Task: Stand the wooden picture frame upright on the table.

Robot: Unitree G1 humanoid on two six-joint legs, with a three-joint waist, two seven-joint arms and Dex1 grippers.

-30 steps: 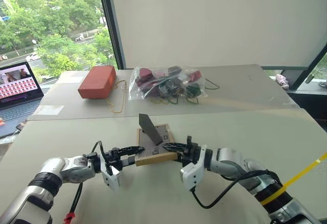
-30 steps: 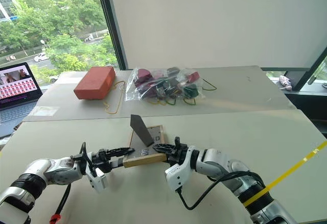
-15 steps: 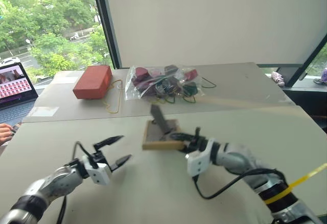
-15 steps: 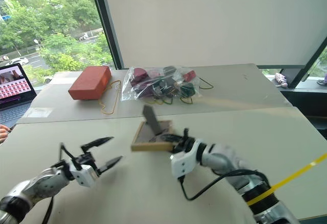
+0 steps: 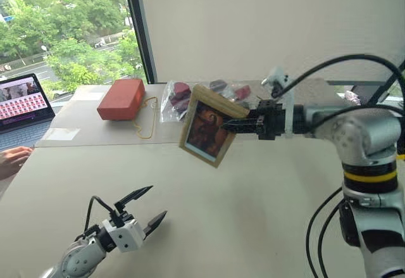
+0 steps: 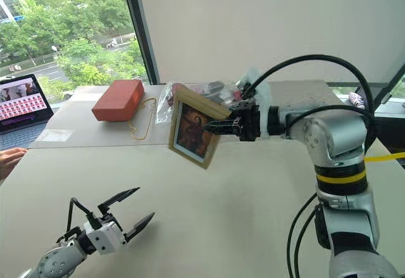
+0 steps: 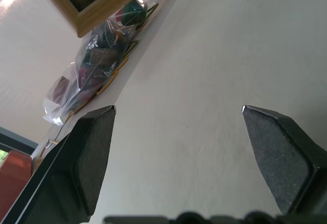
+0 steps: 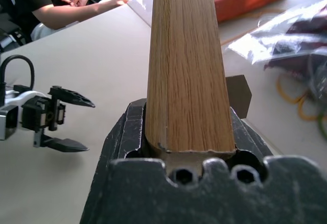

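Here, wooden picture frame (image 5: 207, 133) pinched in right end effector (image 5: 235, 125), tilted above table (image 5: 253, 195), left end effector (image 5: 147, 209) spread wide, empty.

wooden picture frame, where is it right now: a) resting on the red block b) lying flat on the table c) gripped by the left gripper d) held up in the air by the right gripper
d: the wooden picture frame hangs tilted above the table, its edge clamped in the right gripper, while the left gripper sits open and empty low over the table.
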